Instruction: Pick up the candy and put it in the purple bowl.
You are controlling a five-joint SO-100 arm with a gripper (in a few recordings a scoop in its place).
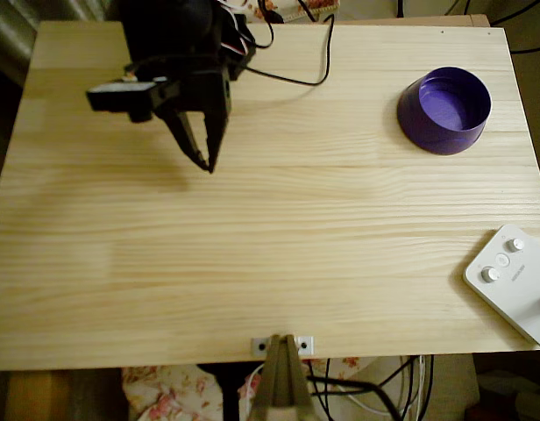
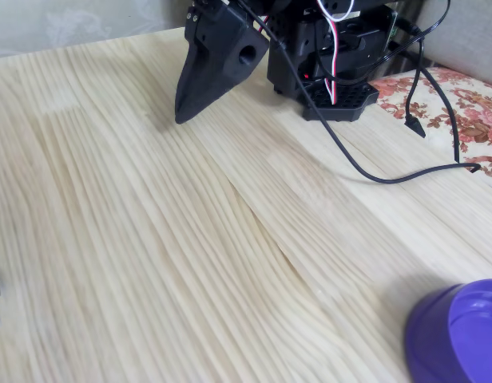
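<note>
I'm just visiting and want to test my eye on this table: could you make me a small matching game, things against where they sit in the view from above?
Things:
1. purple bowl
2. gripper
3. white device with round buttons
4. black cable

Places, overhead view:
A. lower right edge of the table
B. upper left, fingertips pointing down
C. upper right, standing open
D. top middle, trailing from the arm's base

Pairs: 1-C, 2-B, 3-A, 4-D

Pale wood table [image 1: 270, 263] w/ purple bowl [image 1: 444, 110], white controller [image 1: 515, 276], black cable [image 2: 366, 163].
</note>
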